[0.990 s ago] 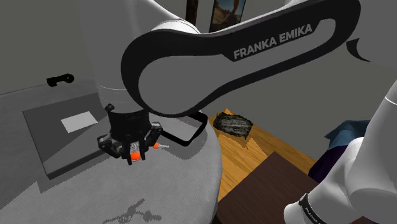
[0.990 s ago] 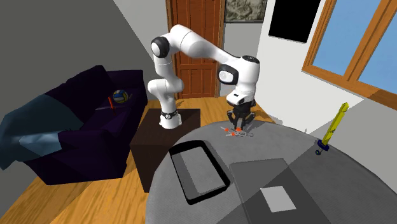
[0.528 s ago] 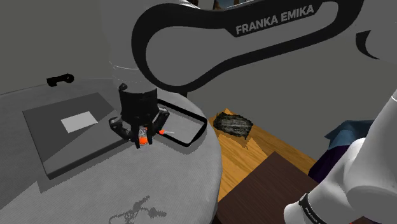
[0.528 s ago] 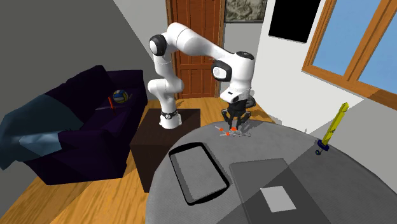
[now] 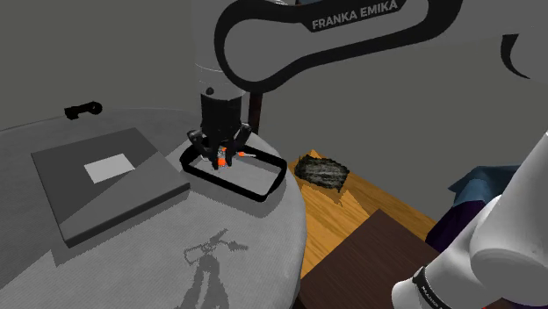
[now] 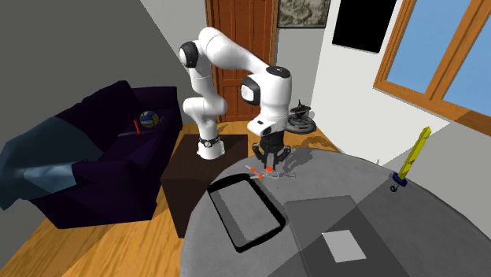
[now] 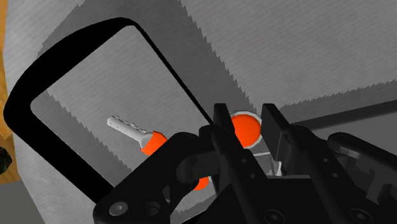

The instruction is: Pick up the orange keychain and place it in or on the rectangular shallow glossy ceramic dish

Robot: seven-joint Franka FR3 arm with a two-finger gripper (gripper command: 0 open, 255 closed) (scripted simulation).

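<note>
orange keychain (image 7: 245,130): partly hidden behind gripper (image 7: 248,125) fingers in wrist view | dish (image 5: 276,178): far rim behind gripper, centre of shoulder view | arm (image 5: 351,35): cut by shoulder view's top edge | small dark object (image 5: 82,110), upper left — too small to identify

White Franka arm (image 6: 229,50): base column is seen upright in the second exterior view, bent at a dark shoulder joint (image 6: 189,54), upper link sloped down toward that view's right. Wrist (image 6: 263,90) is turned downward. In the shoulder view, the lettered link (image 5: 351,17) is seen across the top. Black gripper (image 5: 220,159) is pointed straight down, held low. Fingers (image 7: 222,125) are closed on the orange keychain (image 7: 245,132); its disc is clasped between them, and a key is left dangling to one side.
</note>
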